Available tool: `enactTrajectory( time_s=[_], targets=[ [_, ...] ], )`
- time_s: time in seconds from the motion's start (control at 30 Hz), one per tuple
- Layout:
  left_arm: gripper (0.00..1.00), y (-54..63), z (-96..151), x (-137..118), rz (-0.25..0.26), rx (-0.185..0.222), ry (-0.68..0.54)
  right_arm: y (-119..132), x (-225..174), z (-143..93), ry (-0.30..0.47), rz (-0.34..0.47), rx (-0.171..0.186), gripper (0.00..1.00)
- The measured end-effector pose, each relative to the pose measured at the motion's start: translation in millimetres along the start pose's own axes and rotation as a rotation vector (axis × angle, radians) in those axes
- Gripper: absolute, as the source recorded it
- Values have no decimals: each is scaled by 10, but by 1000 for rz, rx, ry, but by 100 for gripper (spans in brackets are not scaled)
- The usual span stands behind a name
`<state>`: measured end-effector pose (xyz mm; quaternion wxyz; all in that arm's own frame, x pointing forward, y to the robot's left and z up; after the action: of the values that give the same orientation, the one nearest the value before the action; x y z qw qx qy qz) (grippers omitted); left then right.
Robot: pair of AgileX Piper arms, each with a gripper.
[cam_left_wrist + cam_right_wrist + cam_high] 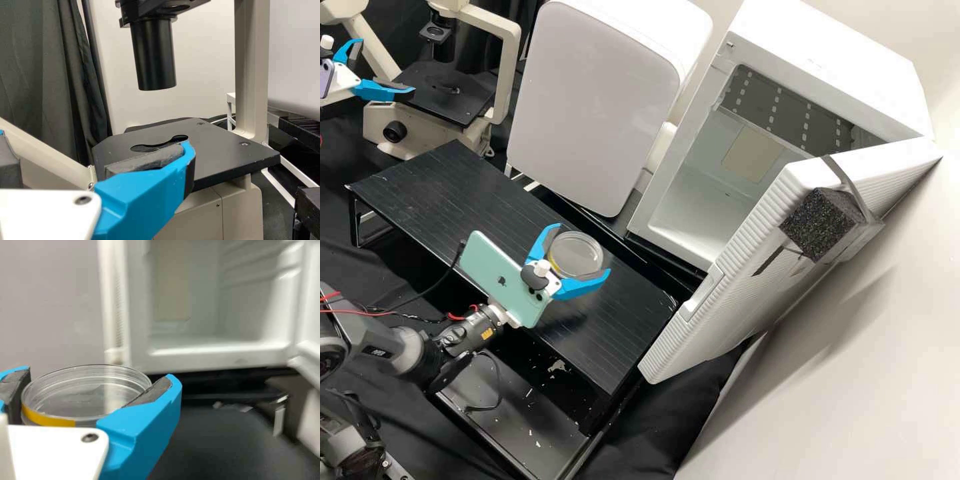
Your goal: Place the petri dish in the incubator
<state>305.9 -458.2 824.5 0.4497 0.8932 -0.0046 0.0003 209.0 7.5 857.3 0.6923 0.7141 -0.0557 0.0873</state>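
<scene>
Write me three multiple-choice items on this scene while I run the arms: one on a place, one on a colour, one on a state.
1. Where is the clear round plastic petri dish?
A) on the microscope's stage
B) in the left gripper
C) in the right gripper

2. What colour is the strip on the dish's side?
A) yellow
B) red
C) green

3. How does the ribbed white door of the box-shaped white incubator stand?
A) shut
B) open
C) off its body

Key:
1 C: the right wrist view shows the dish between that gripper's two blue fingers.
2 A: a yellow band runs along the near side.
3 B: the door is swung out, baring the white interior.
</scene>
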Motion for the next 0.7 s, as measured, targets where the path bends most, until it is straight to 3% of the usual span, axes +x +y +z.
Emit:
enactTrajectory(
  time_s=[0.1, 0.37, 0.53, 0.7],
  targets=[
    [100, 0, 0, 0, 0, 0, 0, 167, 162, 51, -4, 68, -17, 0],
    [100, 0, 0, 0, 0, 0, 0, 389, 661, 170, -6, 153, -35, 0],
    [100, 0, 0, 0, 0, 0, 0, 510, 979, 193, 4, 195, -47, 0],
    [100, 0, 0, 0, 0, 0, 0, 566, 1278, 306, -50, 201, -43, 0]
  ],
)
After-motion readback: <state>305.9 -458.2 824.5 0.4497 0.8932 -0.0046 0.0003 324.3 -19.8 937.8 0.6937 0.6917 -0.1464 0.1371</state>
